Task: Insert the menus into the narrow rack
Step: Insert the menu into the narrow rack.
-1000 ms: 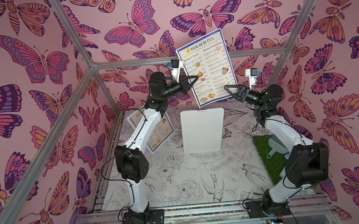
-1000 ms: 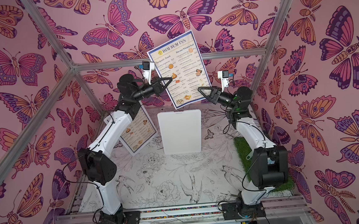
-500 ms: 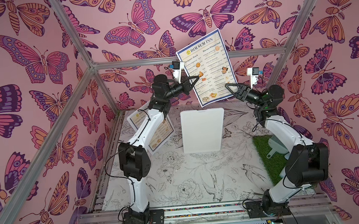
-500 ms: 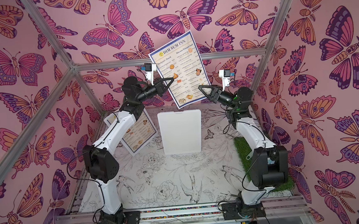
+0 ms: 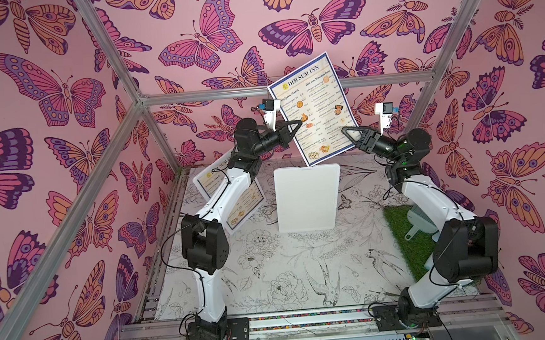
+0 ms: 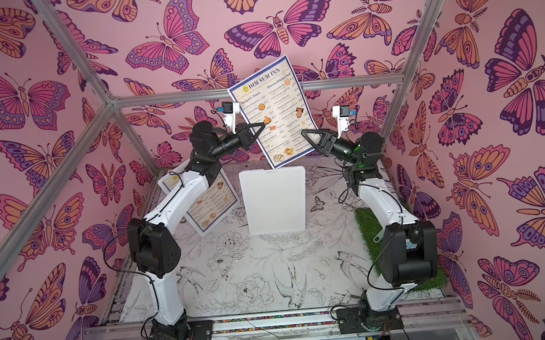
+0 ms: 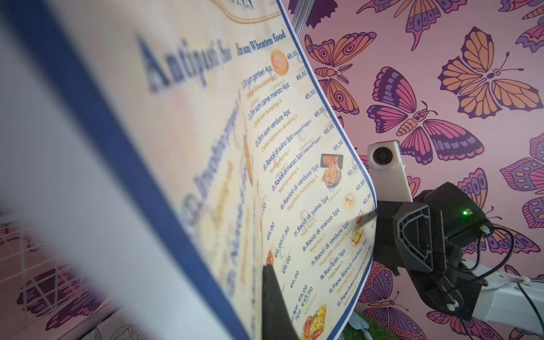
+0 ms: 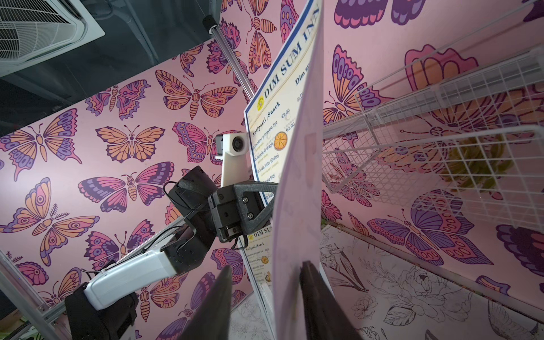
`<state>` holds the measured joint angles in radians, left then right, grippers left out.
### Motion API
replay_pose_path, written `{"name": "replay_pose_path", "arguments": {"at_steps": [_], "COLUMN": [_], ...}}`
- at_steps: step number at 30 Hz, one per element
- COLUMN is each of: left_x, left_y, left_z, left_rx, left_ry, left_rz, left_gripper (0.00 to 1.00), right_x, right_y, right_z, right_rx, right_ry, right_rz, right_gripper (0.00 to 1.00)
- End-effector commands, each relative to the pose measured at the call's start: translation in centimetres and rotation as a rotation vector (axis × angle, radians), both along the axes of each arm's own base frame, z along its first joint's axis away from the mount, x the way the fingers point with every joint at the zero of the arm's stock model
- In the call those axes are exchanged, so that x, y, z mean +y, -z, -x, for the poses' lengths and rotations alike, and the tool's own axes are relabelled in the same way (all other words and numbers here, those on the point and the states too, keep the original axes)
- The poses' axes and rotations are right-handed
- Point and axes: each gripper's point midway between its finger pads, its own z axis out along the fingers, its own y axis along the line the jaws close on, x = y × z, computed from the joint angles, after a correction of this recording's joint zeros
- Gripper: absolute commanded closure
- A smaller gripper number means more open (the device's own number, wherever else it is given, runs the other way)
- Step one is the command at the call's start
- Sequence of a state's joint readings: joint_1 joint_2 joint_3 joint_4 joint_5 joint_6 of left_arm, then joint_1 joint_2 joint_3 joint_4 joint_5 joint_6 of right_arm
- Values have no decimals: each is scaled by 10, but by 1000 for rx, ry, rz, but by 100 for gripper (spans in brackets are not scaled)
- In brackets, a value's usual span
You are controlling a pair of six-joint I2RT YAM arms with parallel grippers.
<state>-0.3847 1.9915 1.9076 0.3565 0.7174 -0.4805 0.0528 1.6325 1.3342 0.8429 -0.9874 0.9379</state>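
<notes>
One of the menus (image 5: 316,105) (image 6: 276,108) hangs tilted in the air above the white rack (image 5: 308,201) (image 6: 275,203), which stands at the back middle of the table. My left gripper (image 5: 298,123) (image 7: 266,273) is shut on that menu's left edge. My right gripper (image 5: 345,133) (image 8: 266,268) is open, and the menu's right edge (image 8: 294,206) runs between its fingers, close against one of them. The other menu (image 5: 244,202) (image 8: 259,259) leans at the back left, partly hidden by my left arm. A separate wire mesh (image 8: 441,117) by the wall shows in the right wrist view.
A green turf patch (image 5: 403,234) lies on the right of the table with a pale scoop (image 5: 419,223) on it, under my right arm. Aluminium frame bars (image 5: 259,91) and butterfly-patterned walls enclose the cell closely behind the held menu.
My left arm has lowered slightly and the held menu's top has tipped a little to the left. The right gripper has stayed open at the menu's right edge.
</notes>
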Motion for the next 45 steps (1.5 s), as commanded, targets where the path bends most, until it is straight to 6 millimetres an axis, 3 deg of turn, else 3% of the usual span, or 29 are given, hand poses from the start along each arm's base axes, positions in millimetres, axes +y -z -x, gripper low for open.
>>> {"name": "replay_pose_path", "arguments": {"at_steps": [1, 30, 45], "left_x": [6, 20, 25], "left_y": [-21, -33, -28], "left_z": [12, 20, 21], "left_rx": [-53, -64, -48], "left_ry": [-12, -75, -105], "left_rz": [26, 34, 35], "left_gripper": [98, 98, 98], "right_x": [4, 22, 29], "right_y": [-4, 0, 2], "right_z": [-1, -4, -3], "right_rx": [-19, -6, -2], "right_ry": [-12, -41, -52], "right_rz": [10, 30, 38], "right_gripper": [59, 59, 59]}}
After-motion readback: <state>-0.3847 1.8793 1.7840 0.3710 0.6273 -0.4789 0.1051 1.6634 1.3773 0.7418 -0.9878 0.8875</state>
